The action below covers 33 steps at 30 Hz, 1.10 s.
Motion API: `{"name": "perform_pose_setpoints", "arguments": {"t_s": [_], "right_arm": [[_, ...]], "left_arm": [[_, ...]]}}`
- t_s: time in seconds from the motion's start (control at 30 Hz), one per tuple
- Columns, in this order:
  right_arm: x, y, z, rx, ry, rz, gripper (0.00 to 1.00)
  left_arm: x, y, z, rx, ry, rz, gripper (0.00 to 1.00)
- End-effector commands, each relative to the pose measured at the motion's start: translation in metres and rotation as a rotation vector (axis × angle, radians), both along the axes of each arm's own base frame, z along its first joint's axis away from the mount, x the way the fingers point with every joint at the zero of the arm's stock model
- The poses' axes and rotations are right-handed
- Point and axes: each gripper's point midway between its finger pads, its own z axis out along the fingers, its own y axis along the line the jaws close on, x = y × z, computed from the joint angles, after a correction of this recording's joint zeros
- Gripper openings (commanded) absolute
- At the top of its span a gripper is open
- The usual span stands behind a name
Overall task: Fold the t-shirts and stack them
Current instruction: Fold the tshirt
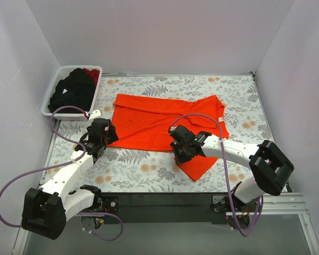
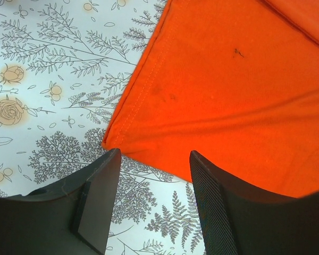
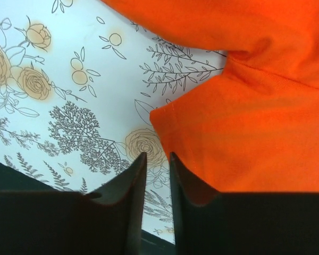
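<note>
The bright orange t-shirt (image 1: 159,119) lies partly folded on the floral table, one sleeve (image 1: 199,164) pointing to the near edge. My left gripper (image 1: 107,135) is open and empty at the shirt's near left corner (image 2: 109,142); in the left wrist view (image 2: 154,156) its jaws stand wide over the shirt's edge. My right gripper (image 1: 179,150) is by the sleeve's left edge. In the right wrist view (image 3: 158,156) its jaws are nearly together with nothing between them, and the orange cloth (image 3: 255,138) lies just to their right. Black shirts (image 1: 72,90) and a dark red one (image 1: 92,74) lie in the basket.
The white plastic basket (image 1: 52,95) stands at the back left corner. White walls close in the table on the left, back and right. A black rail (image 1: 165,201) runs along the near edge between the arm bases. Purple cables loop off both arms.
</note>
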Motion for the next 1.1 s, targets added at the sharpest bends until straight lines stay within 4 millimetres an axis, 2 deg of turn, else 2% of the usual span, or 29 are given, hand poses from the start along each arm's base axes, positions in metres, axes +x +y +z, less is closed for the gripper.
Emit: {"name": "perform_pose_setpoints", "arguments": {"t_s": [0.0, 0.13, 0.2, 0.23, 0.27, 0.33, 0.37, 0.43, 0.5, 0.53, 0.6, 0.67, 0.8, 0.83, 0.9, 1.07], "right_arm": [[-0.002, 0.002, 0.007, 0.018, 0.005, -0.02, 0.33], [0.013, -0.025, 0.014, -0.02, -0.069, -0.09, 0.46], [0.025, -0.048, 0.015, -0.019, -0.084, -0.153, 0.45], [0.032, -0.055, 0.015, -0.016, -0.096, -0.175, 0.41], [0.04, -0.073, 0.009, -0.021, -0.093, -0.235, 0.38], [0.054, -0.083, 0.013, 0.038, -0.109, -0.278, 0.33], [0.063, -0.1, 0.01, 0.045, -0.113, -0.347, 0.32], [0.08, -0.119, 0.01, 0.074, -0.122, -0.433, 0.31], [0.084, -0.131, 0.003, 0.084, -0.106, -0.48, 0.3], [0.09, -0.137, 0.003, 0.123, -0.101, -0.512, 0.3], [0.087, -0.146, -0.007, 0.141, -0.071, -0.546, 0.28], [0.089, -0.158, -0.012, 0.179, -0.051, -0.598, 0.27], [0.073, -0.181, -0.029, 0.212, 0.008, -0.692, 0.27], [0.063, -0.185, -0.035, 0.229, 0.039, -0.715, 0.27], [0.057, -0.195, -0.036, 0.257, 0.048, -0.76, 0.27], [0.034, -0.211, -0.043, 0.292, 0.09, -0.85, 0.27]], "left_arm": [[0.004, -0.004, 0.006, -0.005, -0.018, -0.02, 0.53], [0.005, -0.009, 0.0, -0.027, 0.007, -0.026, 0.53], [0.007, -0.014, -0.003, -0.04, 0.026, -0.03, 0.53], [0.008, -0.016, -0.006, -0.054, 0.036, -0.031, 0.52], [0.01, -0.018, -0.007, -0.062, 0.043, -0.032, 0.49], [0.015, -0.021, -0.012, -0.061, 0.07, -0.03, 0.44], [0.018, -0.021, -0.014, -0.06, 0.078, -0.026, 0.4], [0.026, -0.024, -0.022, -0.052, 0.109, -0.026, 0.38], [0.031, -0.025, -0.027, -0.04, 0.136, -0.029, 0.36], [0.033, -0.025, -0.037, -0.026, 0.169, -0.025, 0.34], [0.035, -0.02, -0.046, 0.01, 0.198, -0.01, 0.24], [0.03, -0.016, -0.062, 0.035, 0.256, 0.002, 0.22], [0.012, -0.008, -0.079, 0.059, 0.337, 0.037, 0.17], [0.001, -0.005, -0.084, 0.067, 0.384, 0.049, 0.14], [-0.017, -0.005, -0.091, 0.024, 0.45, 0.101, 0.09], [-0.044, -0.015, -0.1, -0.062, 0.529, 0.093, 0.08]]}}
